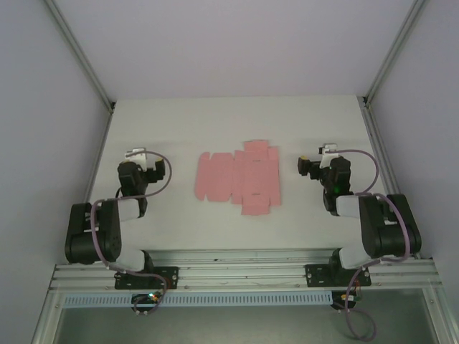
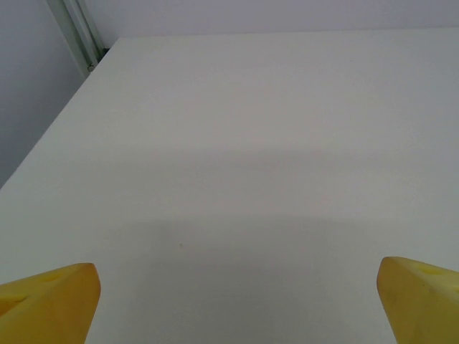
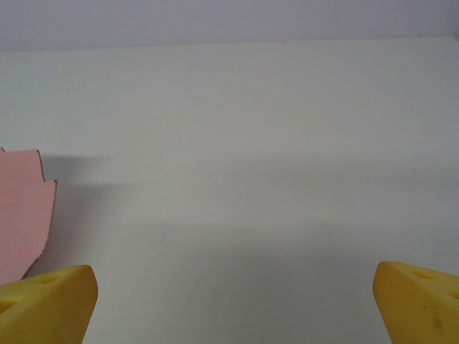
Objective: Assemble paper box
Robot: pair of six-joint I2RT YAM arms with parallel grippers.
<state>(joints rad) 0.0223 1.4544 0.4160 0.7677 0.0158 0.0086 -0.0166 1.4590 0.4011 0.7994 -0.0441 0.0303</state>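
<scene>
two pairs are gaping, gripping nothing: the left fingers [image 2: 50, 304] and the right fingers [image 3: 46, 301]. the paper box [image 1: 238, 178] is lying flat and unfolded on the table [image 1: 172, 129] between them, its right edge sitting left of the right fingers, seemingly the nearer pair.

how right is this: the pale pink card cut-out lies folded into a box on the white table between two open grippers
Not folded: the pale pink card cut-out lies as a flat sheet, as the top external view shows, on the white table between the open left gripper and right gripper.
</scene>
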